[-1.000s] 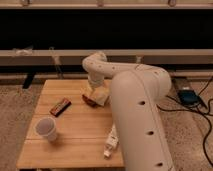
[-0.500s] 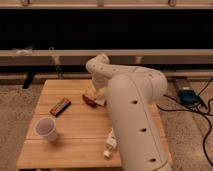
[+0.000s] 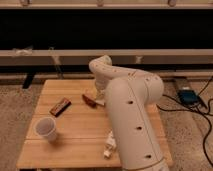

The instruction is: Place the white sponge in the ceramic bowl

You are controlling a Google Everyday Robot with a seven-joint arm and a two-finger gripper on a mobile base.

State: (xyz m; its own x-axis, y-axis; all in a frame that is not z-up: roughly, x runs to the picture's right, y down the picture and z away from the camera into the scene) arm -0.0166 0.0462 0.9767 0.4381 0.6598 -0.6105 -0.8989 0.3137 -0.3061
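Note:
The ceramic bowl [image 3: 90,100] is a shallow orange-brown dish on the wooden table [image 3: 75,120], just behind the table's middle. My gripper [image 3: 99,93] hangs at the end of the big white arm, right over the bowl's right side, and the arm hides much of it. A small pale patch [image 3: 100,102] at the bowl's right rim, under the gripper, looks like the white sponge. I cannot tell whether it is held or resting there.
A white paper cup [image 3: 46,129] stands at the front left. A brown bar [image 3: 60,106] lies left of the bowl. A white labelled tube [image 3: 109,145] lies near the front edge by the arm. A blue box with cables [image 3: 188,95] is on the floor to the right.
The arm sits about where it was and still covers much of the table's right half. The gripper stays at the bowl, whose left part now shows more.

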